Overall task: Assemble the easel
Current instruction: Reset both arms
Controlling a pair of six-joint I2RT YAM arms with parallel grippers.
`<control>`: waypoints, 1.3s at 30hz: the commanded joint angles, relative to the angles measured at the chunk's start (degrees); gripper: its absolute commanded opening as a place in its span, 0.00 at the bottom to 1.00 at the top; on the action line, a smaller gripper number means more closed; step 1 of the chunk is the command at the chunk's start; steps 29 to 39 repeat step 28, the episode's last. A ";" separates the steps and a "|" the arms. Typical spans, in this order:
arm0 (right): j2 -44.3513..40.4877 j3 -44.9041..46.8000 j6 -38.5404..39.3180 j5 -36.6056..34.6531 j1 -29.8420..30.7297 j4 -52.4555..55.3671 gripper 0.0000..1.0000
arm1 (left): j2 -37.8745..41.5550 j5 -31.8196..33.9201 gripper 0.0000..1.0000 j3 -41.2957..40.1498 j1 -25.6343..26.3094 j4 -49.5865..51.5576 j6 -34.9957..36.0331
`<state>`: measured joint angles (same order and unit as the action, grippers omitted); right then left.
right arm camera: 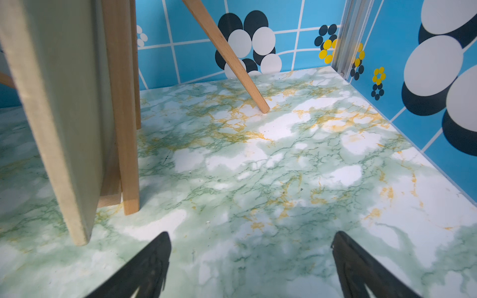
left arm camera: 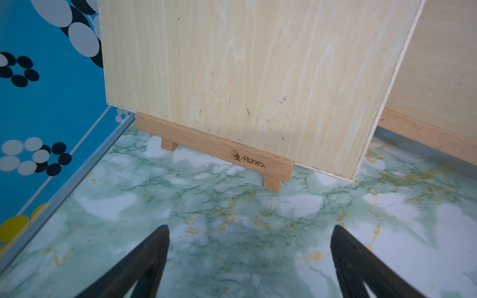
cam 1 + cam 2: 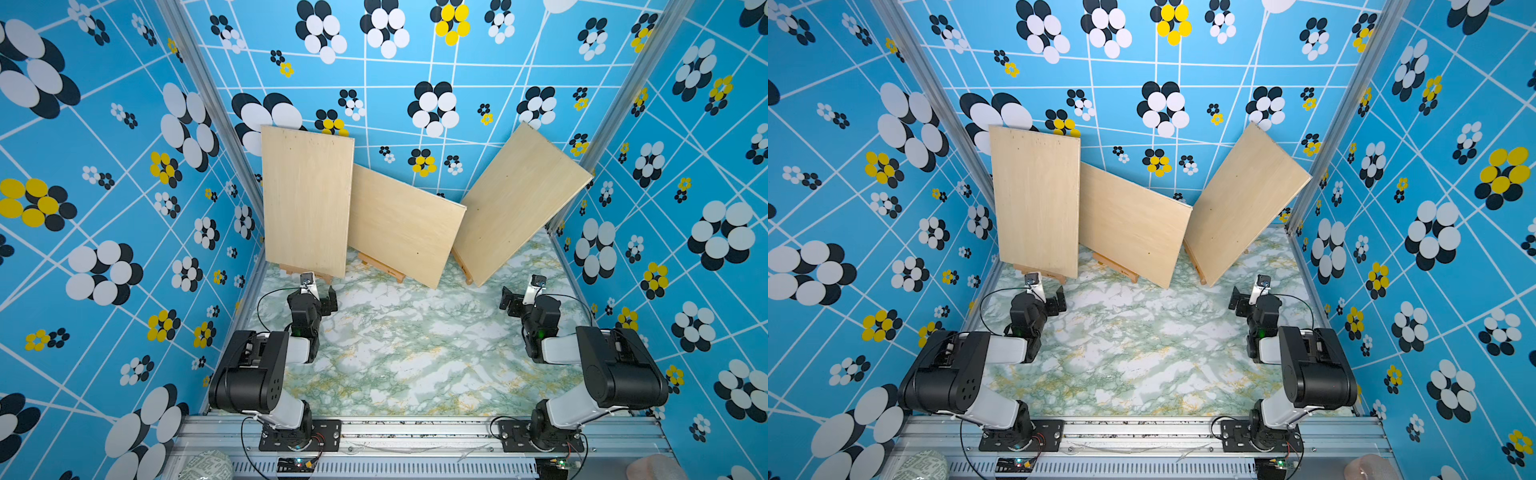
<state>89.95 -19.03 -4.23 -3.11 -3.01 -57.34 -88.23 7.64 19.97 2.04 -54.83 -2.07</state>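
Green-marbled tabletop [image 3: 415, 353], enclosed by blue flower-print walls. My left gripper [image 2: 250, 228] hangs over it with jaws spread, grasping nothing. My right gripper [image 1: 251, 233] is likewise spread and empty.

Reference: the middle board [image 3: 403, 220].
- Beside it on my left, the left board [image 3: 305, 199] rests on a Maries easel [image 2: 214, 151], just ahead of my left gripper.
- Beside it on my right, the right board [image 3: 519, 203] leans on an easel whose rear strut [image 1: 232, 59] is planted on the tabletop.

Judgement: all three easels stand loaded, so assembly looks complete. Remaining: possibly squaring the skewed middle board.
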 commanded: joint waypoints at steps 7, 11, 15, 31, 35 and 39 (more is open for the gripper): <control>-0.94 -1.50 0.98 1.64 0.63 1.53 0.99 | -0.47 1.15 0.99 1.14 0.37 0.50 0.44; -0.92 -2.14 2.40 4.78 0.67 2.88 0.99 | -0.46 1.15 0.99 1.20 0.42 0.43 0.47; -0.93 -2.15 2.46 4.76 0.66 2.85 0.99 | -0.51 1.15 0.99 1.16 0.44 0.46 0.42; -0.92 -2.14 2.35 4.73 0.71 2.85 0.99 | -0.50 1.06 0.99 1.33 0.33 0.66 0.40; -0.92 -2.14 2.35 4.73 0.71 2.85 0.99 | -0.50 1.06 0.99 1.33 0.33 0.66 0.40; -0.92 -2.14 2.35 4.73 0.71 2.85 0.99 | -0.50 1.06 0.99 1.33 0.33 0.66 0.40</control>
